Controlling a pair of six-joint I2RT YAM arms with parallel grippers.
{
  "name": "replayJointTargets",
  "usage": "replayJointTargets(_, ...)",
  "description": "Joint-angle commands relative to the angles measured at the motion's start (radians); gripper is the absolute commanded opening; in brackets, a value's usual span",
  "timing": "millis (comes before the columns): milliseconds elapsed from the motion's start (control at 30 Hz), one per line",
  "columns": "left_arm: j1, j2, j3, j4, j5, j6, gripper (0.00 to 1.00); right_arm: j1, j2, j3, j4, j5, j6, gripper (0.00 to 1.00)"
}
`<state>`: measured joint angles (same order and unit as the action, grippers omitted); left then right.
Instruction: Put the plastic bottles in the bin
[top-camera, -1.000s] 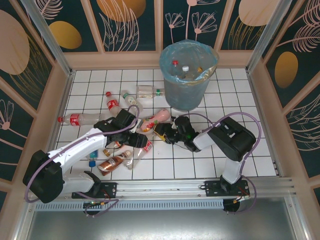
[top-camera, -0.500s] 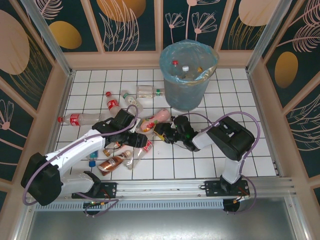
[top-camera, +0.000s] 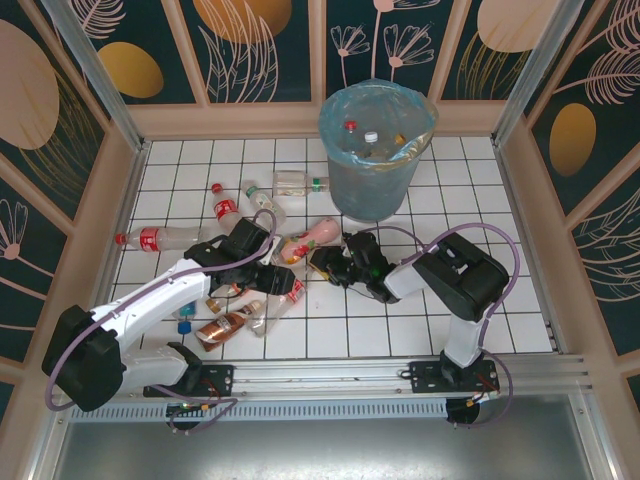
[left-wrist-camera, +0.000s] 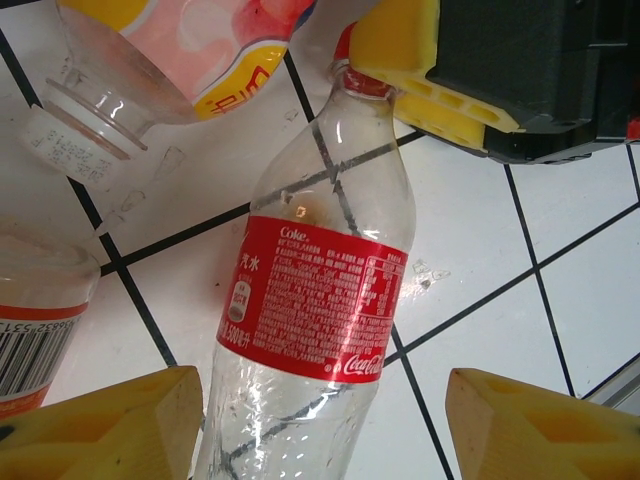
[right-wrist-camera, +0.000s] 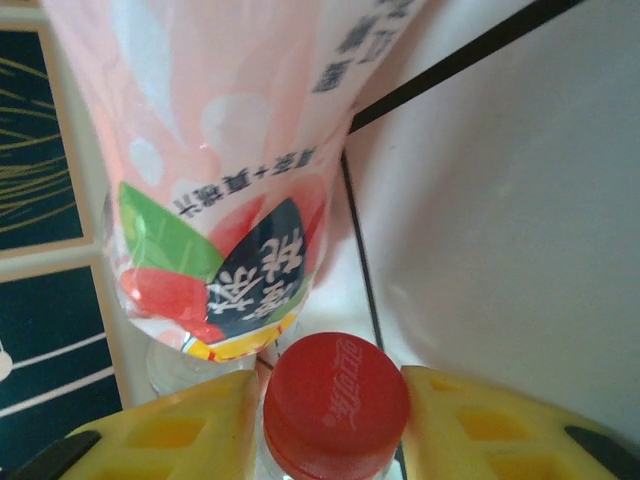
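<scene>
A clear Coke bottle (left-wrist-camera: 320, 300) with a red label lies on the white tiles between the yellow fingers of my open left gripper (left-wrist-camera: 320, 420), which straddles its body. Its red cap (right-wrist-camera: 335, 405) sits between the pads of my right gripper (right-wrist-camera: 335, 412), both pads still closing on it. From above, that bottle (top-camera: 292, 293) lies between the left gripper (top-camera: 280, 284) and the right gripper (top-camera: 320, 265). A pink-labelled bottle (right-wrist-camera: 220, 150) lies just past the cap. The grey-blue bin (top-camera: 375, 175) with its blue bag stands at the back, with several bottles inside.
More bottles lie around the left arm: a long Coke bottle (top-camera: 150, 238), a small red-labelled one (top-camera: 225, 208), a green-capped one (top-camera: 300, 182) and an orange-brown one (top-camera: 225, 325). A barcode-labelled bottle (left-wrist-camera: 40, 320) lies beside the left finger. Wooden walls enclose the tiled floor.
My right gripper's jaws are still closing onto the red cap. The left arm shifted slightly about half a second ago and has held still since.
</scene>
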<state>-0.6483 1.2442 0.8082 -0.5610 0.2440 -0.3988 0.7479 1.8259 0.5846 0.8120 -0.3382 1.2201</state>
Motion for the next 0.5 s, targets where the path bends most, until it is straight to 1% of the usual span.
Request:
replayJointTargets(0, -0.006, -0.020, 0.031, -0.018, -0.020, -0.014, 0.66, 0.002, -0.044, -0.022, -0.017, 0.061, -0.047, 0.34)
replayJointTargets(133, -0.007, -0.014, 0.052, -0.032, -0.036, -0.005, 0.67, -0.004, -0.083, -0.041, -0.010, 0.074, -0.074, 0.28)
replayJointTargets(300, -0.007, -0.008, 0.071, -0.051, -0.047, 0.006, 0.67, -0.010, -0.145, -0.069, -0.025, 0.089, -0.100, 0.24)
replayJointTargets(467, -0.005, -0.019, 0.090, -0.057, -0.047, 0.013, 0.67, -0.010, -0.257, -0.109, -0.066, 0.127, -0.170, 0.22)
